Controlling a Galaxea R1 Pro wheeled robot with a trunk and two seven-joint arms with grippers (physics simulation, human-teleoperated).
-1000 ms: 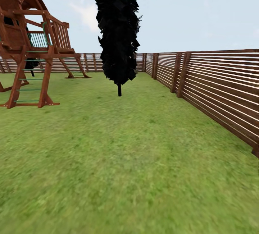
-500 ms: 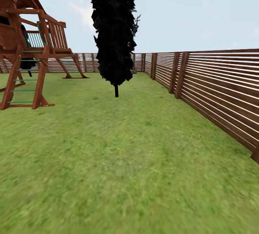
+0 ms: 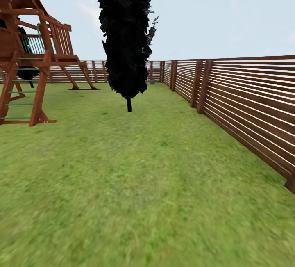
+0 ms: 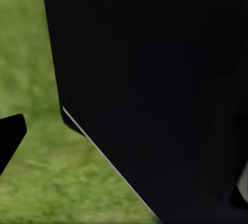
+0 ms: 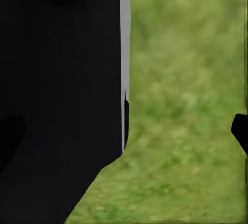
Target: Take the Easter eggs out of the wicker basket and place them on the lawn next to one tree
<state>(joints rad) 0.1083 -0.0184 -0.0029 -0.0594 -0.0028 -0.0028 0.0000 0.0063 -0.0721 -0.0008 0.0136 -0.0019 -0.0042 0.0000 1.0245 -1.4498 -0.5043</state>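
Note:
The lawn (image 3: 135,185) of the garden spreads out ahead of me as short green grass. The Easter eggs, the wicker basket and a thick-trunked tree are out of view. In the left wrist view, my left gripper (image 4: 124,164) hangs over grass beside a black part of my own body, its fingertips (image 4: 10,136) far apart and nothing between them. In the right wrist view, my right gripper (image 5: 124,131) is likewise open over grass, with one fingertip (image 5: 240,131) at the picture's edge.
A dark narrow cypress-like tree (image 3: 125,33) stands ahead at mid distance. A wooden playset (image 3: 28,53) is at the left. A brown slatted fence (image 3: 250,107) runs along the right side and across the back.
The whole head view has shifted: the playset and the dark tree sit further left in the picture and slightly nearer. The camera has moved, not the things.

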